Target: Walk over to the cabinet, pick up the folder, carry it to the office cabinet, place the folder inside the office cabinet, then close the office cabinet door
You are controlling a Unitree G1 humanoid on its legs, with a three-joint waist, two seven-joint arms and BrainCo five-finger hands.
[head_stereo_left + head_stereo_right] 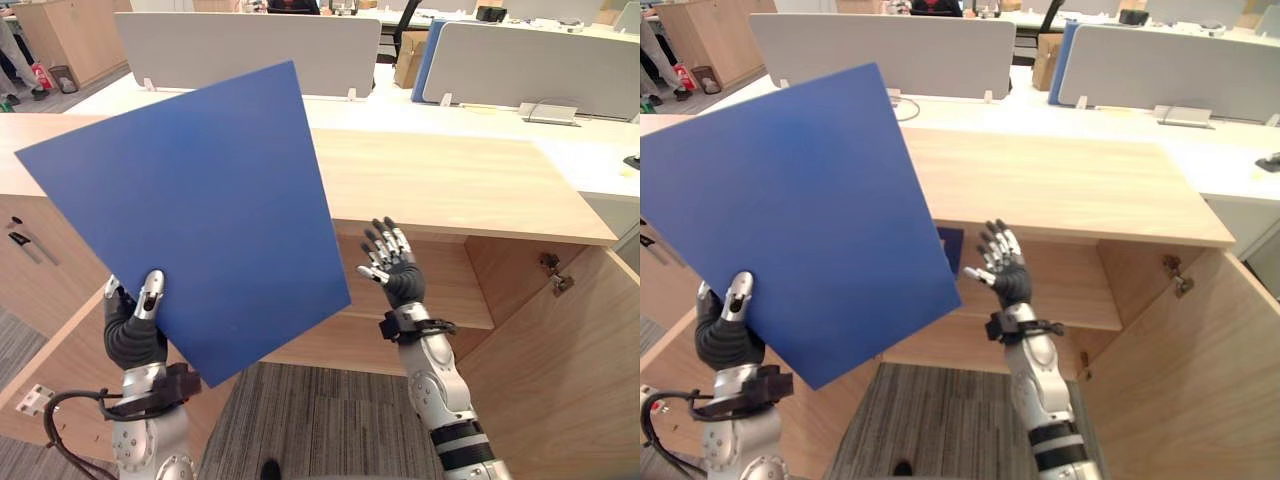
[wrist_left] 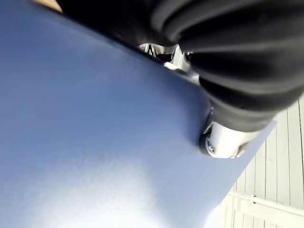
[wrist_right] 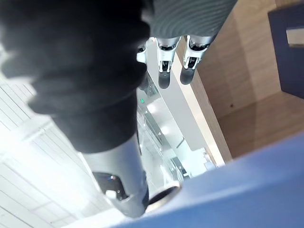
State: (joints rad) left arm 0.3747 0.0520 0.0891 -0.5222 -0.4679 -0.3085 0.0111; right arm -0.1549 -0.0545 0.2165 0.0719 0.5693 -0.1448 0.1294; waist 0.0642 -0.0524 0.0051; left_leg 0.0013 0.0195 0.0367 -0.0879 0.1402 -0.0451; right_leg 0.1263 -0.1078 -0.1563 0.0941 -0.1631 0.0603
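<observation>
You are in the placing step, standing at the open cabinet (image 1: 450, 190). Your left hand (image 1: 135, 335) is pinching the folder (image 1: 200, 210) by its lower corner, tilting it up before the opening. Your right hand (image 1: 388, 258) is hovering spread wide near the folder's edge, holding nothing. Next, I judge, you are going to be gripping the folder with your right hand

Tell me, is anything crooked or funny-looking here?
Yes. The blue folder is tipped on a slant, pinched near one lower corner by the left hand alone. The right hand is open beside it. Nothing looks broken or spilled.
</observation>
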